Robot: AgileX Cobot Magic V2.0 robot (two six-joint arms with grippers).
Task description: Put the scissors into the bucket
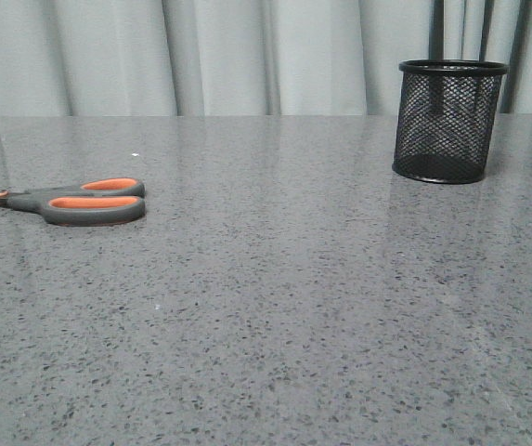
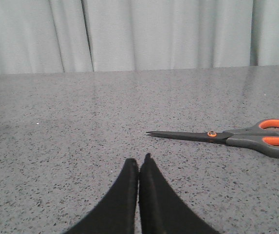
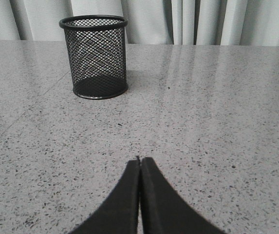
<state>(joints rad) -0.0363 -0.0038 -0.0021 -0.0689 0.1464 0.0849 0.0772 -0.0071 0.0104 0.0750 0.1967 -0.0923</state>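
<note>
The scissors (image 1: 80,202) lie flat and closed at the table's left, grey handles with orange linings toward the middle, blades running off the left edge of the front view. In the left wrist view the scissors (image 2: 236,138) lie ahead of my left gripper (image 2: 139,160), which is shut and empty, well apart from them. The black wire-mesh bucket (image 1: 448,121) stands upright at the far right. In the right wrist view the bucket (image 3: 95,56) stands some way ahead of my right gripper (image 3: 139,159), which is shut and empty. Neither gripper shows in the front view.
A grey speckled stone table (image 1: 284,307) fills the views. Pale curtains (image 1: 247,56) hang along its far edge. A small white speck (image 1: 135,154) lies behind the scissors.
</note>
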